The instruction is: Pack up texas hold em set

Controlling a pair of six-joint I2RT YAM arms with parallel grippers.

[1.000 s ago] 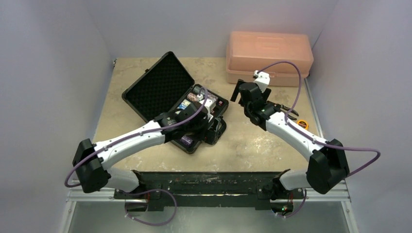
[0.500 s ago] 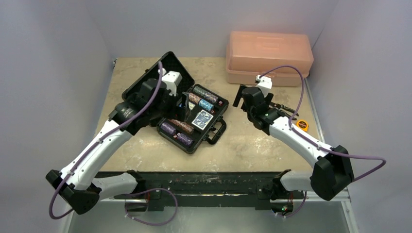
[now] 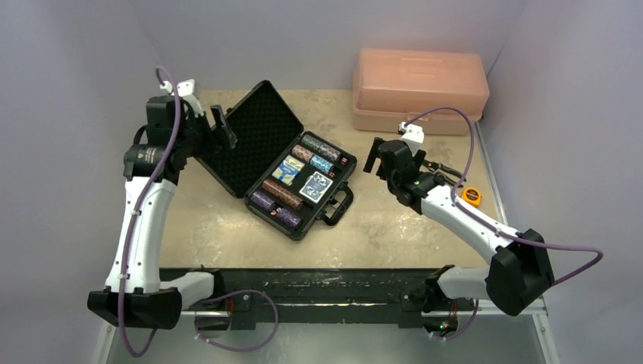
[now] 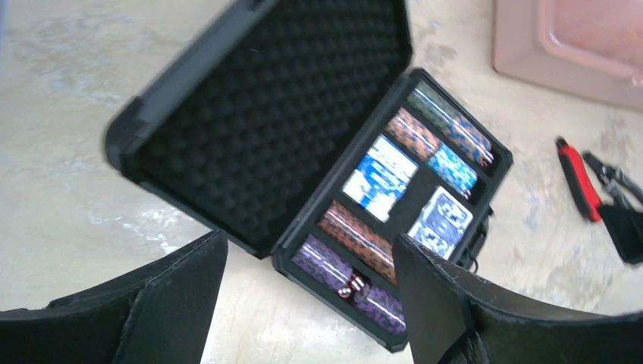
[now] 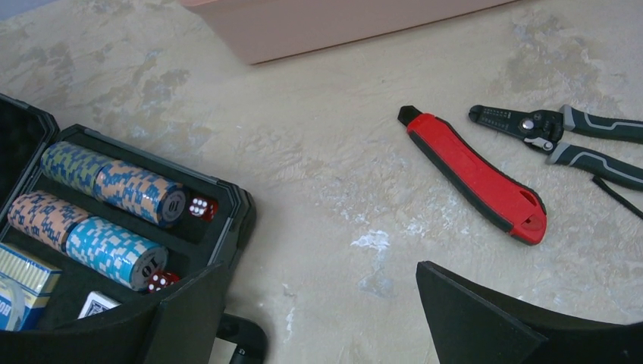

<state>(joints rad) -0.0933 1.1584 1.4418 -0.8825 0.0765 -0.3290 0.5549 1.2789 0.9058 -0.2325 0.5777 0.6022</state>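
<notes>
The black poker case [image 3: 250, 136] lies open mid-table, its foam-lined lid tilted back to the left. Its base holds rows of poker chips [image 3: 282, 193], two card decks [image 3: 315, 184] and red dice [image 4: 350, 287]. My left gripper [image 3: 221, 125] is open and empty, raised at the lid's far-left edge. Its wrist view looks down on the case [image 4: 258, 129] between the left gripper's fingertips [image 4: 311, 303]. My right gripper [image 3: 373, 155] is open and empty just right of the case. In the right wrist view the right gripper [image 5: 318, 318] hovers over bare table beside the case corner [image 5: 227, 220].
A pink lidded box [image 3: 419, 87] stands at the back right. A red utility knife [image 5: 474, 174] and wire strippers [image 5: 561, 133] lie on the table right of the case. An orange tape measure [image 3: 472, 195] sits near the right edge.
My left arm has swung from over the case base up and back to the left, beyond the lid, uncovering the contents. The right gripper has shifted only slightly.
</notes>
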